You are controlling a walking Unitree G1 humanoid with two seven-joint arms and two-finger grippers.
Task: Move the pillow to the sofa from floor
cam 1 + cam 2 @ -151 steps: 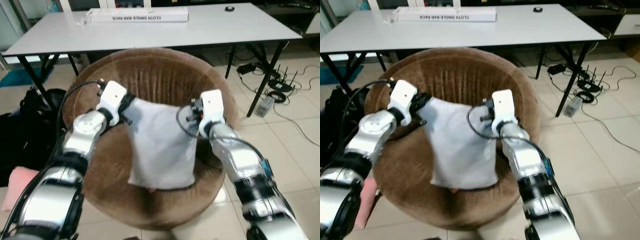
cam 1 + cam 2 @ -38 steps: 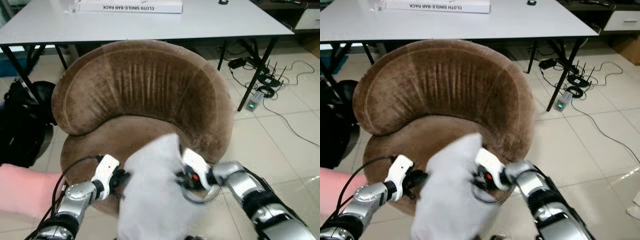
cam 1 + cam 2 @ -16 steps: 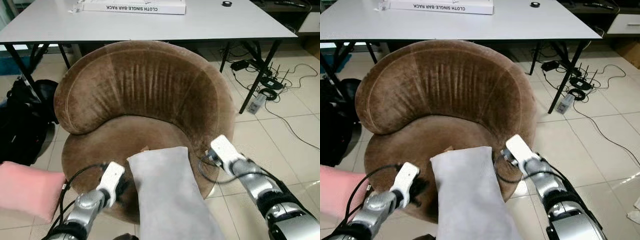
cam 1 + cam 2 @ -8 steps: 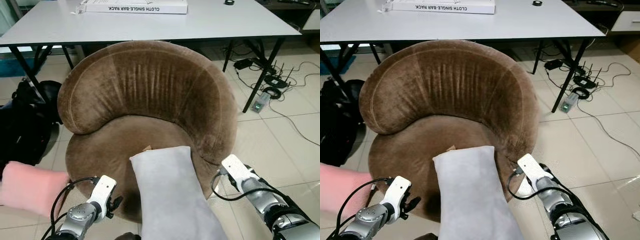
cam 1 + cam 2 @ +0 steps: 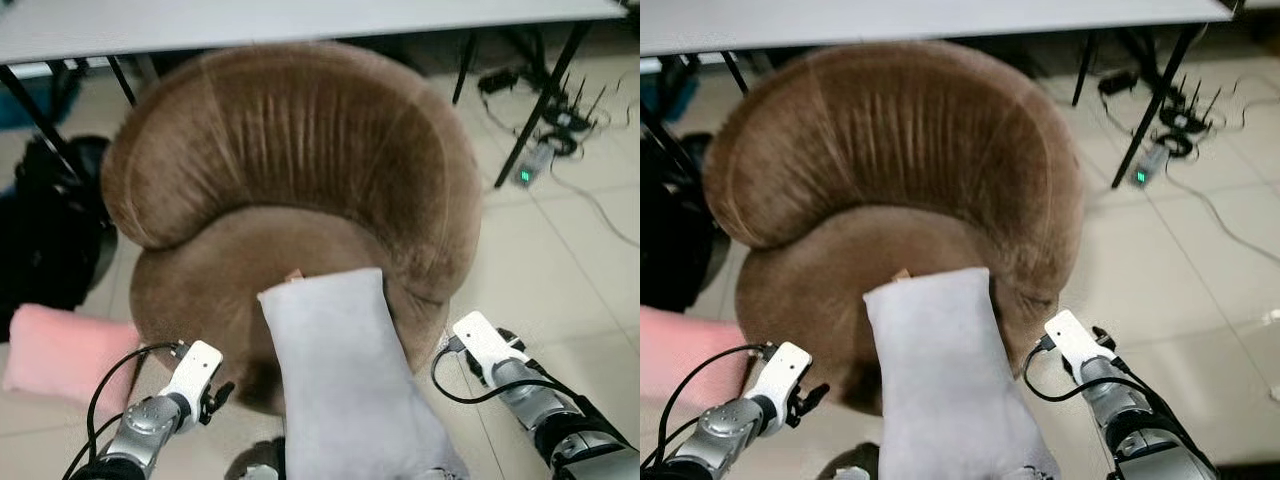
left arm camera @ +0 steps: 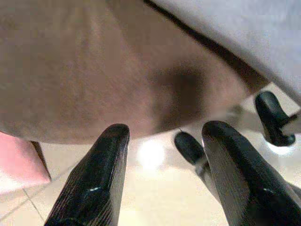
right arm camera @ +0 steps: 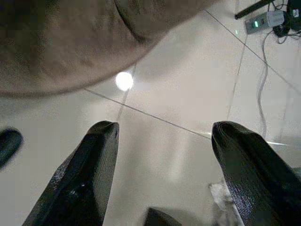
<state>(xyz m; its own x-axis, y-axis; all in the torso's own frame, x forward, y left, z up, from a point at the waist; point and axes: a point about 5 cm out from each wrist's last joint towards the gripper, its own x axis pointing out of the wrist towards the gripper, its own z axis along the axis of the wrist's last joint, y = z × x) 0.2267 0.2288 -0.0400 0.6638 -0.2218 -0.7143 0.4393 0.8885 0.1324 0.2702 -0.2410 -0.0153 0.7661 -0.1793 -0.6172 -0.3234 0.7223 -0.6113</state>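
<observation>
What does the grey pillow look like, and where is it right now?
The grey pillow is a long, soft-looking rectangle of plain pale grey cloth, smooth with rounded corners. Its far end lies on the front of the seat of the round brown sofa, and the rest hangs out over the seat's front edge toward the camera. Neither gripper is holding it: the left gripper and the right gripper are both open, low on either side of it.

Both forearms are silver metal ending in white box-shaped wrist housings. Black cables loop from each wrist. The fingers (image 6: 94, 188) are long, black and finely ribbed.
</observation>
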